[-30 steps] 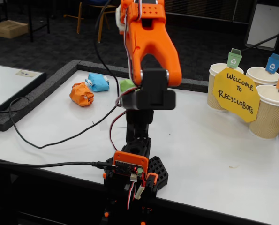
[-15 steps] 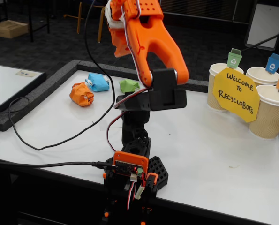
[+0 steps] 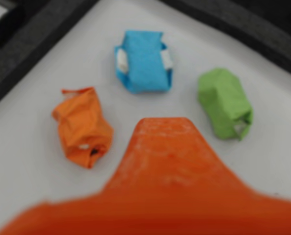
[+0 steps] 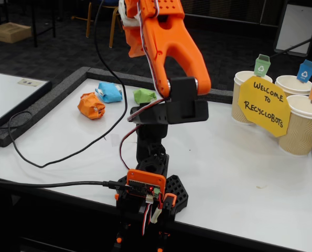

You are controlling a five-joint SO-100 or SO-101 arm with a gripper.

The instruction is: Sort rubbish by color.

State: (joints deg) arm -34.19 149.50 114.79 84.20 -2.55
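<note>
Risk, item one: the three paper balls lie close together at the far left of the counter (image 4: 239, 173), so a descent aimed at one could nudge or trap a neighbour; the cause would be the narrow gaps between them. Risk, item two: the black cable (image 4: 66, 155) trails across the counter near the balls and could snag the arm on a sweep. Risk, item three: the cups (image 4: 302, 128) stand well apart at the far right, a long carry during which a loosely pinched ball could drop.

Claw (image 3: 167, 161): only one blurred orange finger fills the lower wrist view, above the balls and touching none; whether it is released or clenched cannot be told. In the fixed view the claw end is visible near the top.

Orange ball (image 3: 81, 129): crumpled, left in the wrist view, a small pale patch on its near end. Also seen in the fixed view (image 4: 90, 105).

Blue ball (image 3: 143, 61): farthest, boxy, white tape on both sides (image 4: 109, 92).

Green ball (image 3: 223, 103): right, folded, a loose loop at its near corner; partly hidden behind the arm in the fixed view (image 4: 143, 96).
</note>
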